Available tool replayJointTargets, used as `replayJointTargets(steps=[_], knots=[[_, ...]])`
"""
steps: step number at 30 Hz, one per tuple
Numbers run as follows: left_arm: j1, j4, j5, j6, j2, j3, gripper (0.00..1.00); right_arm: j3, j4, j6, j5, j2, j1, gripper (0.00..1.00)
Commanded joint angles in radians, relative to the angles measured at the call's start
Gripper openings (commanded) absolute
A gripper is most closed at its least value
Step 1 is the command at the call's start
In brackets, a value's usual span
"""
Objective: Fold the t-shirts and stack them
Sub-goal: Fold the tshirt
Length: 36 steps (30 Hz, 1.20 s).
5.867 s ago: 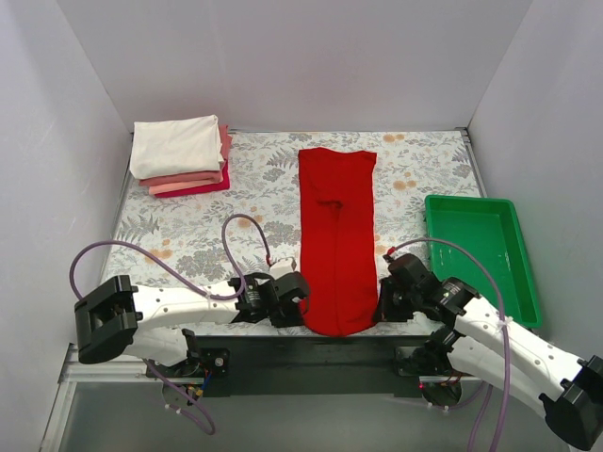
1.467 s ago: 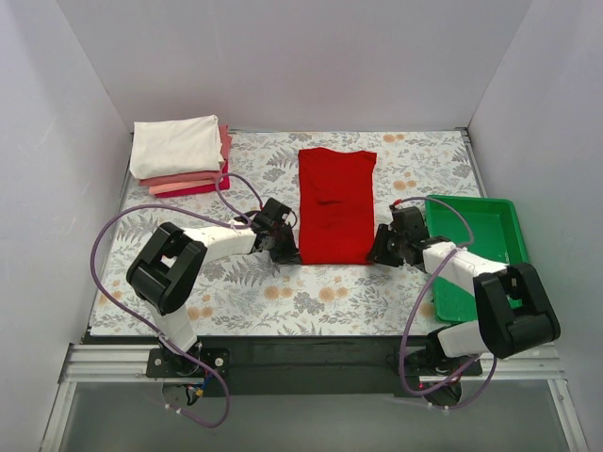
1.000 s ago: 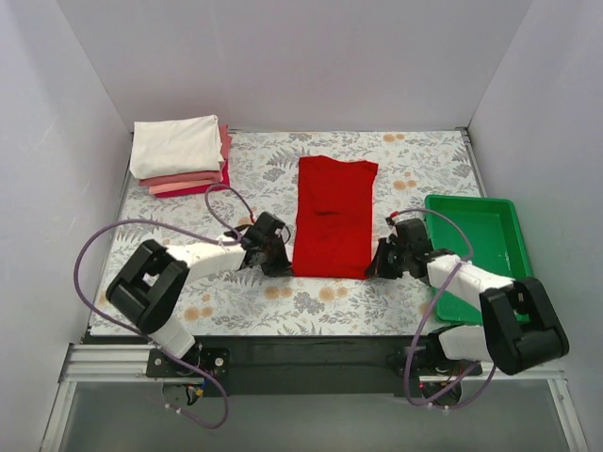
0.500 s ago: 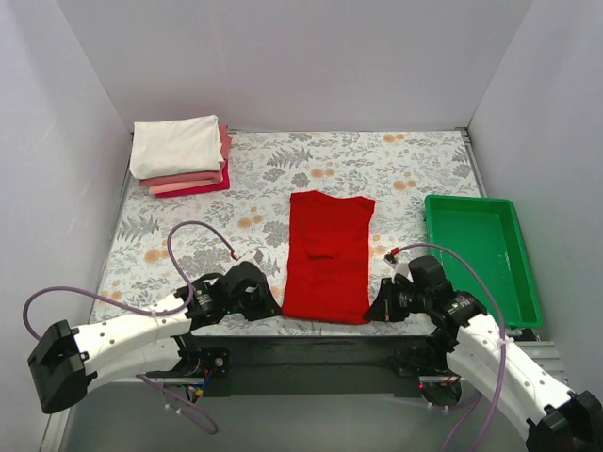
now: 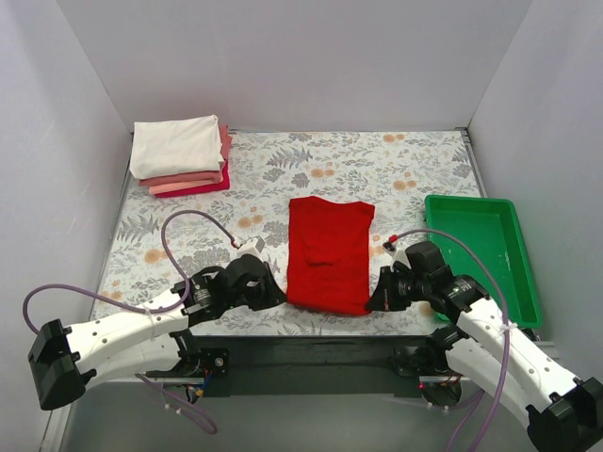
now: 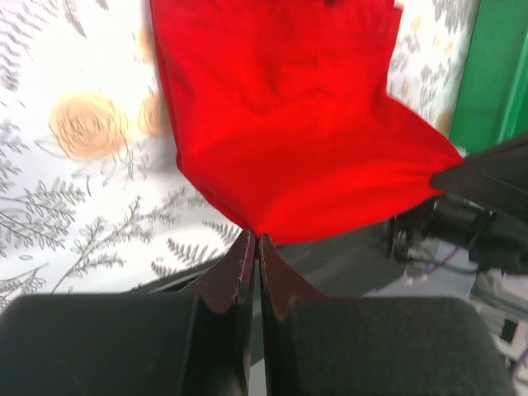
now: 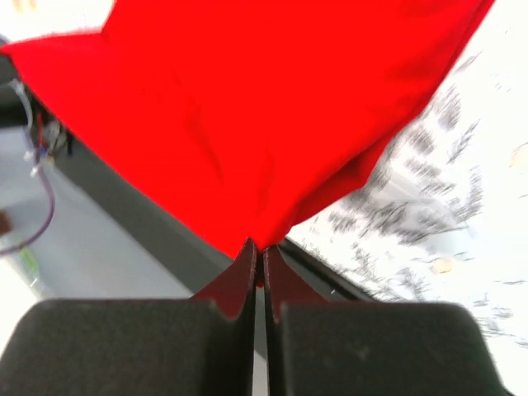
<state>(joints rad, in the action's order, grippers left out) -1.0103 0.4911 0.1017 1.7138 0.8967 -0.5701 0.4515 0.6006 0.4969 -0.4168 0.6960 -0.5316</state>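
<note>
Bright red cloth t-shirt (image 5: pixel 328 254) folded narrow, mid-table on floral-patterned tabletop (image 5: pixel 188 235), left gripper (image 5: pixel 280 297) pinched tight on its near left corner, right gripper (image 5: pixel 377 301) pinched tight on near right corner, near edge seemingly lifted, folded white, pink and crimson shirt stack (image 5: pixel 181 155) far left, green plastic tray (image 5: pixel 485 259) at right.

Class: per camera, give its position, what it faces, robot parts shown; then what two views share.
Top external: above, behind the robot, looking down on the table; left arm, right arm show.
Left wrist: on that arm, facing the red t-shirt past the shut left hand.
Right wrist: on its arm, same t-shirt, past the shut right hand.
Shared: the t-shirt's pinched edge.
</note>
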Motion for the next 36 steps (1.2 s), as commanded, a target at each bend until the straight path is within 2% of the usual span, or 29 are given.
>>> replayJointTargets(steps=[1,2,8,10,12,16,21,27,36], knots=[[0.001,0.035,0.173,-0.007,0.043,-0.104,0.00,0.123,0.005,-0.049,0.133,0.043,-0.001,0.01],[0.001,0.047,0.235,0.001,0.062,-0.125,0.00,0.133,0.007,-0.049,0.151,0.056,-0.001,0.01],[0.012,0.107,0.334,-0.046,0.226,-0.296,0.00,0.254,-0.024,-0.049,0.225,0.154,0.002,0.01],[0.024,0.141,0.427,-0.036,0.266,-0.342,0.00,0.286,-0.028,-0.060,0.262,0.184,0.004,0.01],[0.056,0.132,0.447,-0.054,0.307,-0.390,0.00,0.332,-0.036,-0.076,0.268,0.207,0.010,0.01],[0.143,0.009,0.365,-0.123,0.352,-0.415,0.00,0.401,-0.041,-0.098,0.285,0.278,0.031,0.01],[0.242,-0.058,0.314,-0.230,0.433,-0.496,0.00,0.473,-0.067,-0.124,0.274,0.352,0.084,0.01],[0.302,-0.109,0.260,-0.312,0.508,-0.568,0.00,0.524,-0.116,-0.139,0.205,0.424,0.160,0.01],[0.377,-0.134,0.227,-0.352,0.637,-0.683,0.00,0.608,-0.153,-0.172,0.124,0.543,0.243,0.01]])
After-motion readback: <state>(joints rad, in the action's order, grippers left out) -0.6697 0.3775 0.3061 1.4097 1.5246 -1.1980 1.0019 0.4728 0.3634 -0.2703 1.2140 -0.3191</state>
